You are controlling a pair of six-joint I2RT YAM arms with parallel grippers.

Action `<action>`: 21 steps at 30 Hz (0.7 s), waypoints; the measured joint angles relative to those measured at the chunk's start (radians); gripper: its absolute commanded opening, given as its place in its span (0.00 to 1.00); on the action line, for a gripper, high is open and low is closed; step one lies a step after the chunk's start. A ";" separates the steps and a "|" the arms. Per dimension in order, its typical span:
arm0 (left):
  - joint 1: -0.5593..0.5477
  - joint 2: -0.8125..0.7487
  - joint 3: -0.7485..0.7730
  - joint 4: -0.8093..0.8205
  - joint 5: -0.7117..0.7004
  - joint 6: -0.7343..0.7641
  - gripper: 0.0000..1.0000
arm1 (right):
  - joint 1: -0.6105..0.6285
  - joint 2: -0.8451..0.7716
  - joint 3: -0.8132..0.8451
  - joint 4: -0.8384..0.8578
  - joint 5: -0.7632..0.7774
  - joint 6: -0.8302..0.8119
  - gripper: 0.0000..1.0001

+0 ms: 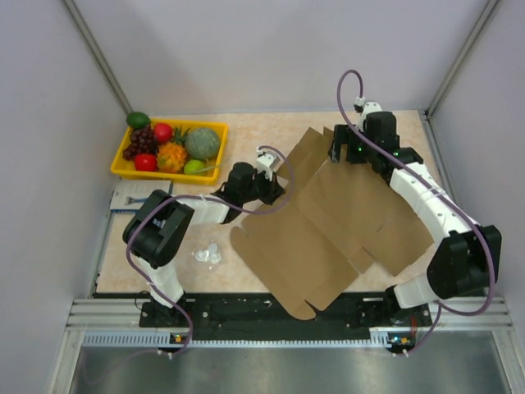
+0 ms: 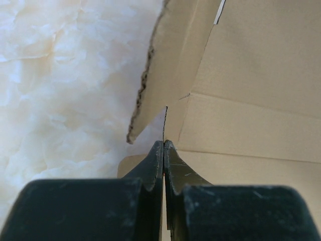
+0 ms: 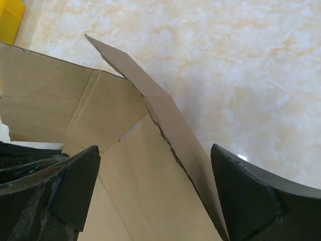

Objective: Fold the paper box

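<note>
The table under me is pale marbled stone, shut in by plain grey walls, with a metal rail along the near edge where my arms are bolted. At the far left corner sits a yellow tray of fruit. A blue-white packet lies nearer to me, and a crumpled scrap lies beside my left arm.

The paper box lies opened out across the middle of the table, with its far flaps lifted. My left gripper is clenched tight, its tips right at a slit in the box's left edge. I cannot tell whether any cardboard is caught between them.

My right gripper is spread wide at the box's far right corner. A raised flap edge passes between the fingers, and neither one grips it.
</note>
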 measured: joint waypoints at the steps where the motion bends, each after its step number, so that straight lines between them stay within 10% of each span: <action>1: 0.000 0.000 -0.003 0.008 0.000 0.006 0.00 | 0.011 -0.019 0.000 -0.011 0.036 0.013 0.91; 11: 0.000 0.000 -0.023 0.043 -0.002 0.058 0.00 | 0.079 -0.217 -0.005 -0.021 0.194 0.065 0.98; 18: 0.000 0.000 -0.043 0.048 -0.010 0.092 0.00 | 0.088 -0.212 -0.108 0.117 0.008 0.211 0.38; 21: 0.000 0.000 -0.043 0.048 -0.010 0.098 0.00 | 0.099 -0.157 -0.221 0.211 -0.084 0.317 0.34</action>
